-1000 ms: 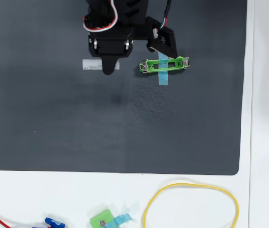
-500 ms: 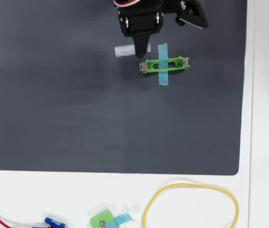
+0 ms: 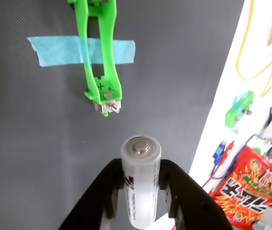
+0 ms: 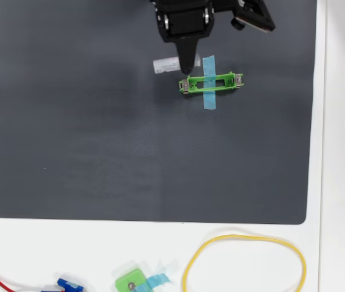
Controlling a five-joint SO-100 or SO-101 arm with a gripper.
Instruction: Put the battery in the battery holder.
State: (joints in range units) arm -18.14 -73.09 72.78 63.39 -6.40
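Pincer holds the battery near the green holder

The pincer (image 3: 143, 184) grips the white battery (image 3: 140, 179), which has small dark print too tiny to read. It hangs over the dark mat (image 4: 99, 152), just beside the battery holder (image 4: 212, 82) with its blue tape (image 4: 209, 100). A red snack bag (image 3: 248, 184) shows writing, unreadable.

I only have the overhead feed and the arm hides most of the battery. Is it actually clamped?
Observer: Yes. In the wrist view the gripper is closed on the battery, a finger on each side.
Operator: Which way does it point?
Observer: Its raised metal button end faces the battery holder, short of the near contact.
Operator: Anything off the mat?
Observer: A red snack bag lies beyond the mat's edge.
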